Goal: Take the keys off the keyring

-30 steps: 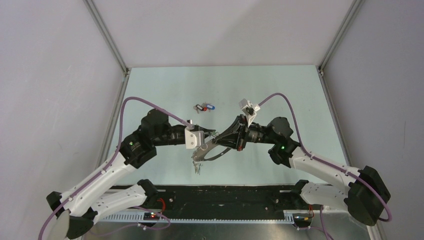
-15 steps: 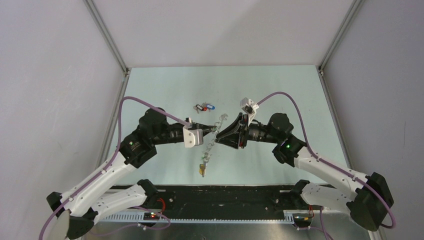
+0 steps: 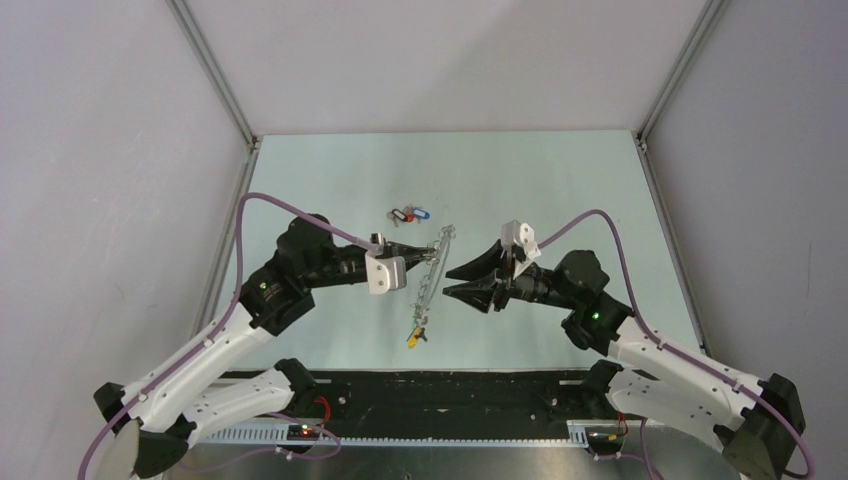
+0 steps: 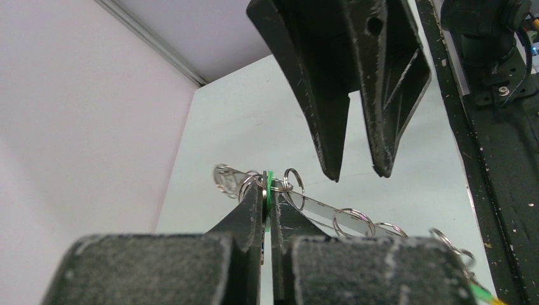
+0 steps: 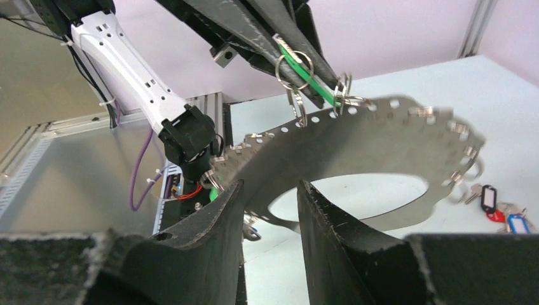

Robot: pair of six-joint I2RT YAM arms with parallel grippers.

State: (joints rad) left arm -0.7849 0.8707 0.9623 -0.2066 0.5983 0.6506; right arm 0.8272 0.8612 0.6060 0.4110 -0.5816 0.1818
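Observation:
The keyring (image 3: 430, 282), a large grey hoop fringed with small silvery rings, hangs edge-on in the air from my left gripper (image 3: 428, 256). The left gripper (image 4: 267, 189) is shut on a green-headed key (image 5: 306, 71) ringed to the hoop's rim (image 4: 330, 211). A yellow-headed key (image 3: 412, 340) dangles at the hoop's low end. My right gripper (image 3: 447, 282) is open and empty, just right of the hoop, not touching it. In the right wrist view the hoop (image 5: 381, 140) spans the space just past the open fingertips (image 5: 236, 185). The right fingers (image 4: 330, 95) show above the hoop in the left wrist view.
A loose cluster of keys with black, red and blue heads (image 3: 407, 214) lies on the pale table behind the grippers; it also shows in the right wrist view (image 5: 499, 210). A black rail (image 3: 420, 395) runs along the table's near edge.
My right gripper has let go of the hoop, opened and drawn back to the right. The hoop has swung from a slant to edge-on and now hangs from the left gripper alone.

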